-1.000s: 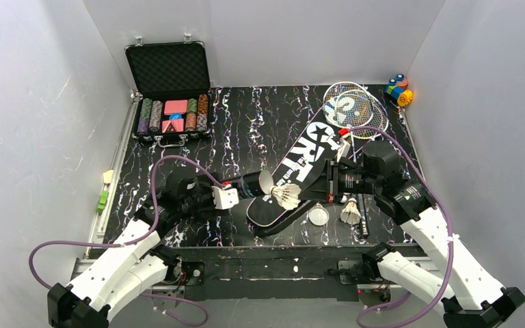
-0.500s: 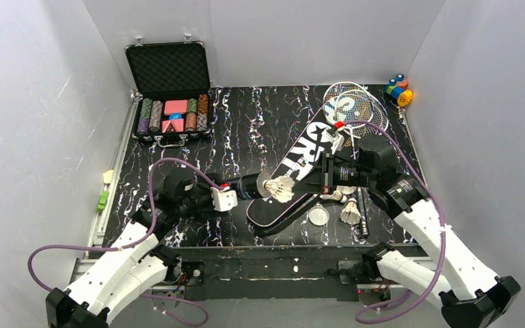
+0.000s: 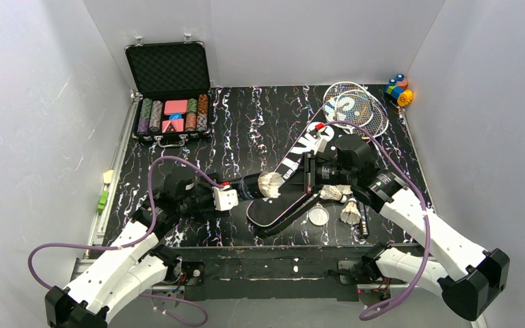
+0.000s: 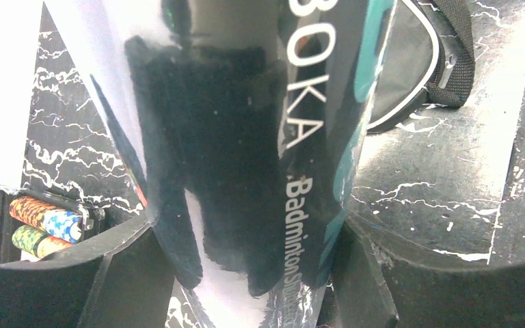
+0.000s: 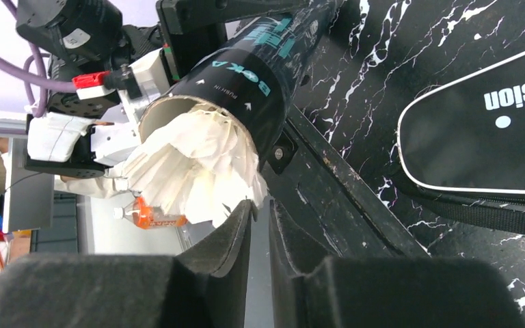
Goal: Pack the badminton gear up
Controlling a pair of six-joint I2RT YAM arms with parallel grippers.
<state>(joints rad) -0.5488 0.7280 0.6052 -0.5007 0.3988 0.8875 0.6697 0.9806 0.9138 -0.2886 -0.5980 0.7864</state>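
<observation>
Left fingers (image 4: 123, 287) clamp the glossy dark tube (image 4: 246, 171), a cylinder held above the marbled desk (image 5: 383, 55). Right fingers (image 5: 225, 246), a slit apart, touch the shuttlecock (image 5: 191, 164), its ruffled white feathers filling the tube's mouth. Gripping or not, can't tell. The padded black bag (image 5: 492, 137) lies near the tube.

Open chip case (image 3: 169, 92) sits back left; toy blocks (image 3: 398, 89) back right
</observation>
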